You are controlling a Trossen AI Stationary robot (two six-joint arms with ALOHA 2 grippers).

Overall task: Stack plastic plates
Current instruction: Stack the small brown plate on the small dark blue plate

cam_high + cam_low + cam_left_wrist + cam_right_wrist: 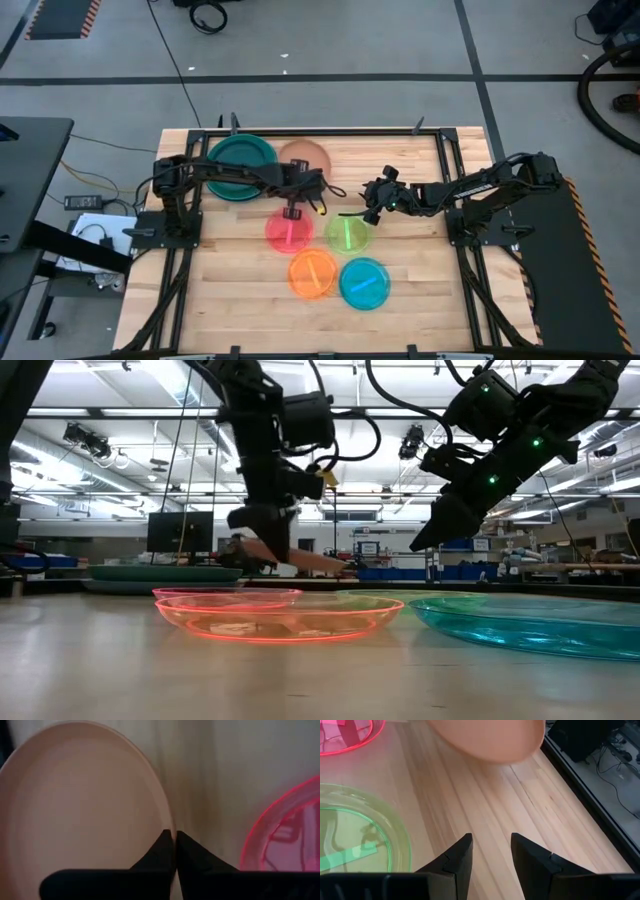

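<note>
Closest to the low camera, the light blue plate (530,622) and the orange plate (280,615) are seen flat on the wooden table (420,300). The pink plate (288,232) and the green plate (348,234) lie just behind them, side by side.

The left gripper (175,851) is closed on the rim of the tan plate (85,810), with its two dark fingertips pinched together on the edge nearest the pink plate. In the low view the tan plate is seen tilted, its held edge lifted a little off the table. The pink plate is just beside this gripper, a bit lower down the table (it is not touched).

The right gripper (490,851) is held above the bare wood with its fingers apart and nothing between them. The green plate is right next to it, and the tan plate is ahead of it.

Behind the left arm, a big teal plate (240,165) rests by the far edge of the table, just beside the tan plate.
</note>
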